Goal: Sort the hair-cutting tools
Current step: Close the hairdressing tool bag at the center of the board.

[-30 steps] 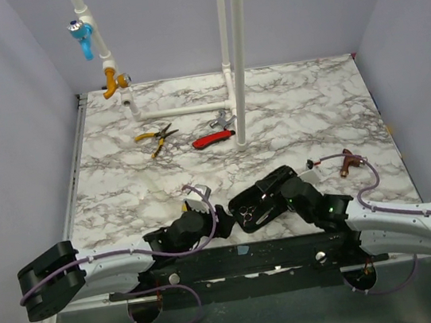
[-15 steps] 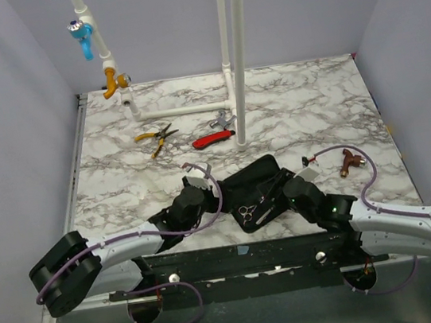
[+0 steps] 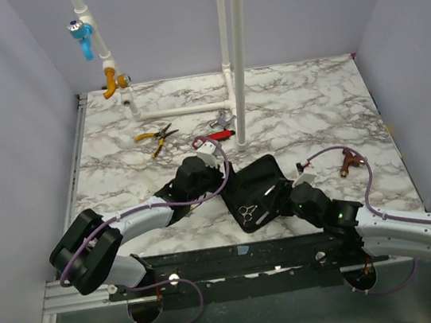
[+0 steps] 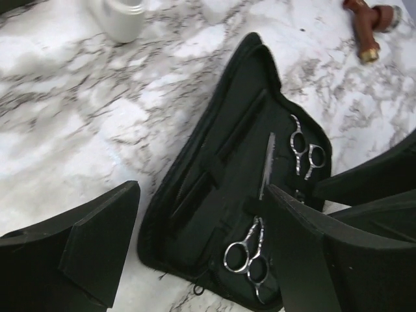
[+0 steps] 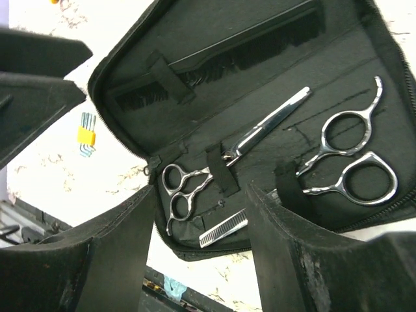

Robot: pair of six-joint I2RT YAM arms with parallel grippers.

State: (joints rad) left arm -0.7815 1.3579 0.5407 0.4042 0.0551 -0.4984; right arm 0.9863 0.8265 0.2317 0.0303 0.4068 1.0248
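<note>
A black zip case [image 3: 259, 173] lies open on the marble table. Strapped inside it are the hair-cutting tools: a long black comb [image 5: 247, 47], small silver scissors [image 5: 184, 188], larger silver scissors [image 5: 351, 156] and a toothed thinning blade [image 5: 224, 228]. My left gripper [image 3: 218, 167] hangs open at the case's far-left edge, holding nothing. In the left wrist view the left gripper [image 4: 201, 250] straddles the case [image 4: 214, 214] above one pair of scissors [image 4: 250, 257]. My right gripper [image 3: 284, 194] is open at the case's near-right side. In its own view the right gripper [image 5: 201, 253] holds nothing.
Yellow-handled pliers [image 3: 156, 136] and a red-handled tool [image 3: 220, 135] lie at the back, beside a white pipe post [image 3: 234, 54]. A brown tap fitting [image 3: 349, 160] sits right of the case. Hex keys in a yellow holder [image 5: 86, 134] lie left of the case.
The case, already open a second ago, still lies open. My left gripper has moved away from the near edge to the case's far-left side; the right gripper drew back.
</note>
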